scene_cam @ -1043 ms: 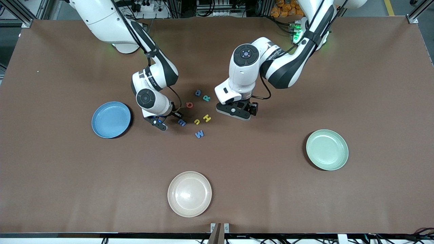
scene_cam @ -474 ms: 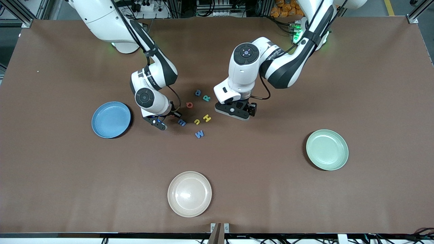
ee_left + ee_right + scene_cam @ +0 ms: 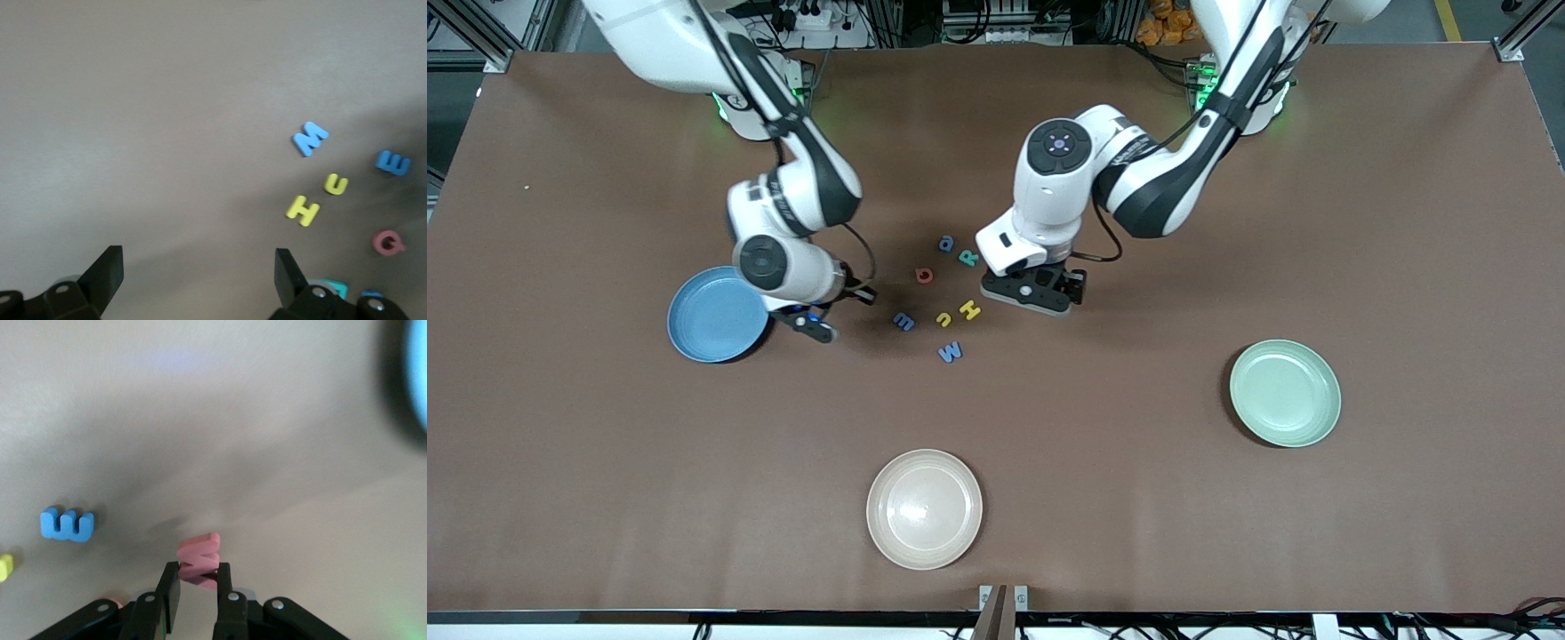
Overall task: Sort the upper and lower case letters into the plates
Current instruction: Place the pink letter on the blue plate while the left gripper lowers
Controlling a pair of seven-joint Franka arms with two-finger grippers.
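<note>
The right pincer (image 3: pixel 195 583) is clamped on a small red w (image 3: pixel 199 561), held in the air above the tabletop (image 3: pixel 1103 462) just beside the blue plate (image 3: pixel 713 317), at about three o'clock from it. The left pincer (image 3: pixel 199 270) has its fingers wide apart and hangs high over the tabletop beside the yellow H (image 3: pixel 969 309). Loose letters lie between the two arms: blue a (image 3: pixel 946 243), teal R (image 3: pixel 968 258), red Q (image 3: pixel 924 276), blue m (image 3: pixel 903 321), yellow u (image 3: pixel 943 317), blue W (image 3: pixel 950 352). The mint plate (image 3: pixel 1285 392) sits toward the left arm's end, at about four o'clock from the letters
</note>
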